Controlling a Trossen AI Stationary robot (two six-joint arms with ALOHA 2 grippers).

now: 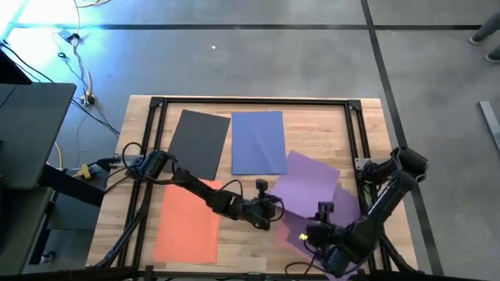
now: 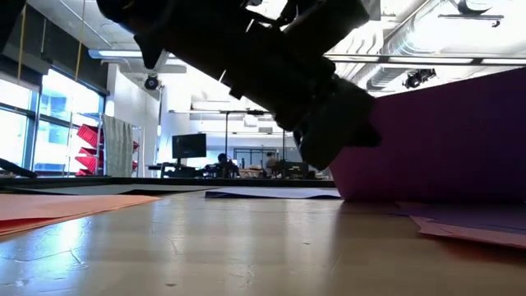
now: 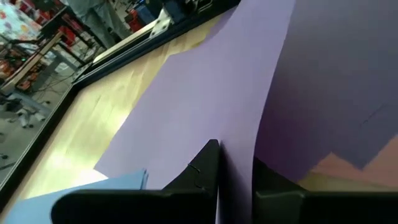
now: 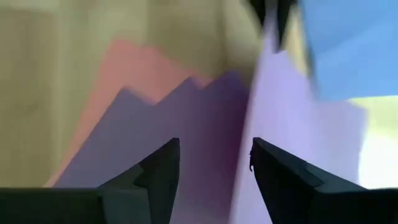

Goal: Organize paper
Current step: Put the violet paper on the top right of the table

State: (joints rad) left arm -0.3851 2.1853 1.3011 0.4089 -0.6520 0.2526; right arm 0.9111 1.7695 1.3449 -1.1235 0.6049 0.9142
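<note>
The purple sheet (image 1: 312, 186) lies askew at the right of the table, over a pink sheet (image 1: 295, 234). My left gripper (image 1: 275, 208) is shut on its left edge, which stands up like a wall (image 2: 444, 140). My right gripper (image 4: 214, 162) hovers open over the purple sheet's near part (image 4: 186, 124), and the raised crease runs between its fingers. The dark grey sheet (image 1: 199, 140) and the blue sheet (image 1: 258, 140) lie flat side by side at the far middle. The orange sheet (image 1: 187, 222) lies flat at the near left. My left gripper pinches the purple sheet's left edge (image 3: 239, 143) between its two fingers, a single layer as far as it shows. The fingers come from the table's left, nearly level and slanting a little down. The held edge is lifted and stands upright, while the sheet's far part stays on the table.
A black frame (image 1: 250, 101) runs around the wooden table top (image 1: 242, 242). Bare wood shows between the orange and purple sheets. The two arms are close together at the near middle. Beyond the table, cables lie on the floor at the left.
</note>
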